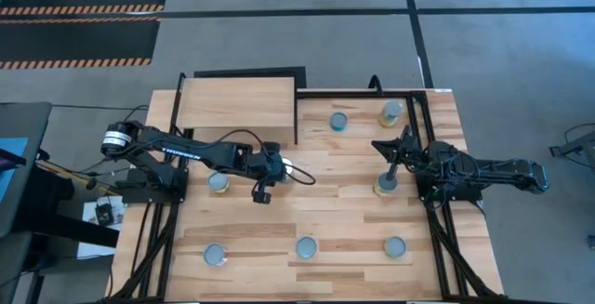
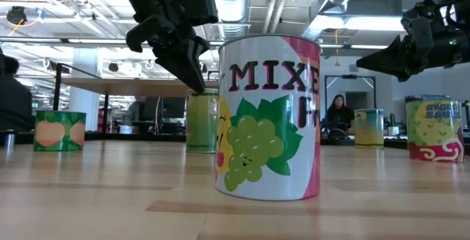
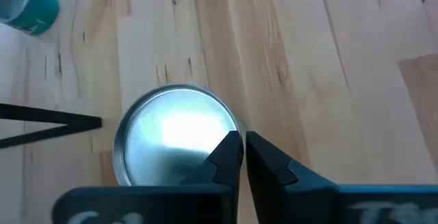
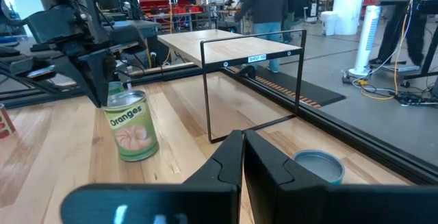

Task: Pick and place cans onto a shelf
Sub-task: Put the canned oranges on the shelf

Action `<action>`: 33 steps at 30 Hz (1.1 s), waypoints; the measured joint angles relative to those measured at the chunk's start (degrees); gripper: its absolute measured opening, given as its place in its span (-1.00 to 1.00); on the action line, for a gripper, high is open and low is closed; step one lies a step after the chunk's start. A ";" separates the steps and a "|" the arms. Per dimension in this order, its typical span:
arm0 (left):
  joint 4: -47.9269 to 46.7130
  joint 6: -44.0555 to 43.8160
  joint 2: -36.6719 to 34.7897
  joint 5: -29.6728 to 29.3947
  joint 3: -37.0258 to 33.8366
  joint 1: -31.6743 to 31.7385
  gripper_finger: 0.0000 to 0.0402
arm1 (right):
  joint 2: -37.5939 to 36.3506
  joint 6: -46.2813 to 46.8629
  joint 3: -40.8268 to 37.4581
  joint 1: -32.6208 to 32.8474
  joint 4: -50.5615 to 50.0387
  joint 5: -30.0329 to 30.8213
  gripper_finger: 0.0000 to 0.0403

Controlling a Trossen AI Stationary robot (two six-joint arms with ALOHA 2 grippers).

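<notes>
While the high view lays out the whole table, with the shelf (image 1: 236, 102) at its far left corner and the cans spread across the planks, it hides what the fingers are doing. Seen from above, the left gripper (image 1: 261, 192) hangs near the shelf's front edge, just beside the can (image 1: 218, 182) that stands in front of the shelf. The left wrist view fills that in: its two dark fingers (image 3: 229, 157) stand nearly together, holding nothing, over the rim of a silvery can top (image 3: 176, 138). From the right wrist view the same can carries an Oranges label (image 4: 131, 125), with the shelf's black-framed platform (image 4: 226, 46) behind it. The right gripper (image 1: 388, 173) sits well away from the shelf, above another can (image 1: 385, 186); its fingers (image 4: 233, 161) also stand almost shut and empty. The low view shows labels side-on: a mixed-fruit can (image 2: 269, 119) close up, and the left gripper (image 2: 192, 67) hanging above a green can (image 2: 201, 121)
</notes>
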 joint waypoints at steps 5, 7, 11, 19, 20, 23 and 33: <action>-0.24 -0.59 -0.02 0.00 0.00 0.00 -0.73 | 0.00 0.01 0.00 -0.01 0.00 -0.01 -0.80; -0.28 -0.62 -0.02 0.00 0.00 0.00 -0.67 | 0.00 0.00 0.00 -0.02 0.00 0.00 -0.80; -0.31 -0.98 -0.02 0.31 -0.02 0.00 -0.59 | 0.00 0.00 0.00 0.00 0.00 0.00 -0.80; -0.23 -1.10 -0.02 0.02 -0.05 0.00 -0.57 | 0.00 0.02 0.02 0.00 0.00 0.00 -0.80; -0.12 -1.14 -0.02 -0.14 -0.07 0.00 -0.57 | 0.00 0.02 0.02 0.00 0.00 -0.02 -0.80; 0.37 -1.20 -0.02 -1.23 -0.11 0.00 -0.55 | 0.00 0.01 0.00 -0.01 0.00 0.00 -0.80; 0.66 0.50 0.50 -3.51 -0.11 0.00 -0.58 | 0.00 0.01 0.00 -0.02 0.00 0.00 -0.80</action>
